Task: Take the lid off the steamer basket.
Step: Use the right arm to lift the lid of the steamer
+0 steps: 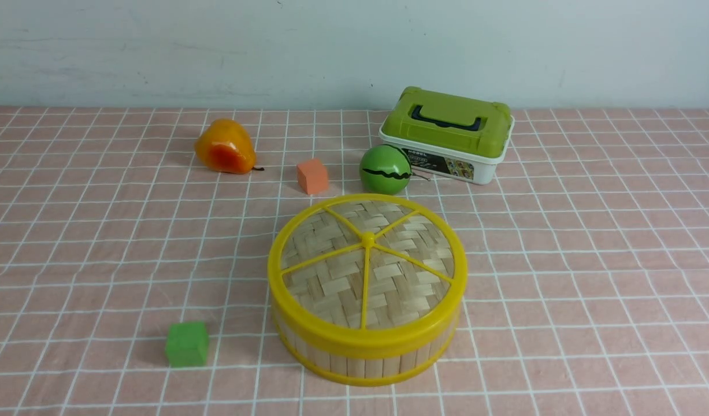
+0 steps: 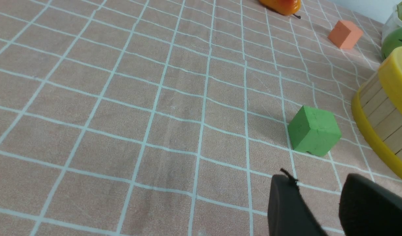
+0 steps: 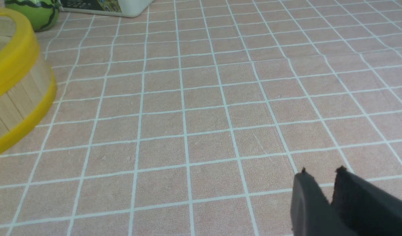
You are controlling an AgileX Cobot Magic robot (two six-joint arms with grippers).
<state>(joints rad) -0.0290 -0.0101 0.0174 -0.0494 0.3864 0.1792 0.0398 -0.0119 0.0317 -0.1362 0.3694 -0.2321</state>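
Note:
The steamer basket (image 1: 360, 364) stands at the front middle of the checked cloth, and the lid (image 1: 331, 277), woven bamboo with a yellow rim, spokes and knob, sits flat on it. Neither arm shows in the front view. In the left wrist view my left gripper (image 2: 318, 183) is open and empty above the cloth, with the basket wall (image 2: 384, 118) off to one side. My right gripper (image 3: 322, 173) hangs over bare cloth with its tips a narrow gap apart and nothing between them, well away from the basket (image 3: 10, 105).
A green cube (image 1: 186, 344) lies left of the basket, close to my left gripper. Behind the basket are an orange cube (image 1: 312, 176), a green melon ball (image 1: 385, 169), a white box with a green lid (image 1: 446, 136) and an orange pear (image 1: 224, 147).

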